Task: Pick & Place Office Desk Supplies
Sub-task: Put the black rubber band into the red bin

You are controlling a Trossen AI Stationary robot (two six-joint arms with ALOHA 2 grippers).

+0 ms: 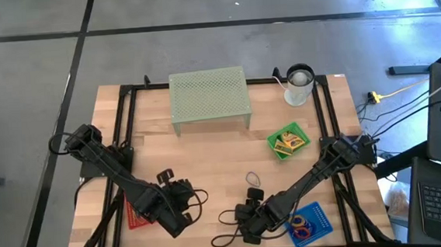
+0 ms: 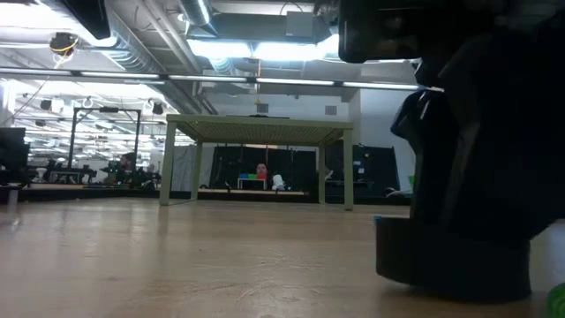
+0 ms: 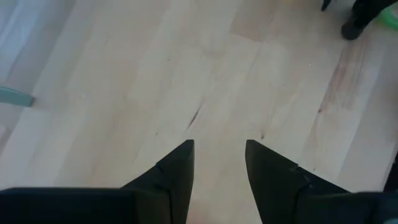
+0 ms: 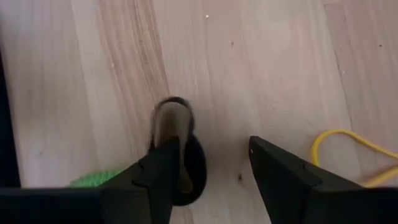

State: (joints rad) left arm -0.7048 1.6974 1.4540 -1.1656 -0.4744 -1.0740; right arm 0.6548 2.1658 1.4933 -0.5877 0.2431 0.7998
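A small black looped band lies on the bare wood just ahead of the right gripper point(image 4: 208, 168), beside one of its two dark fingers point(image 4: 158, 171) and partly behind it; whether band and finger touch cannot be told. The fingers stand well apart, with only wood between their tips, and nothing is held. A yellow loop point(image 4: 348, 152) lies on the wood off to the other finger's side, and a bit of something green point(image 4: 93, 180) shows at the edge beside the band-side finger.

From above, the right gripper point(image 1: 250, 215) hangs low over the front middle of the table point(image 1: 207, 152). Close beside it, toward the right arm's base, a blue tray point(image 1: 321, 229) holds coloured rings point(image 1: 302, 227). Farther back on the same side a green tray point(image 1: 276, 144) holds small yellow boxes point(image 1: 290, 140). A thin loop lies on the wood just beyond the gripper.

The left gripper point(image 3: 219, 155) hovers over bare wood near the front left, its fingers also parted and empty. A red tray point(image 1: 136, 216) lies under the left arm.

At the table's far edge stand a pale green mesh riser point(image 1: 209, 97) and a cup point(image 1: 299, 85).

No writing or label can be read anywhere.
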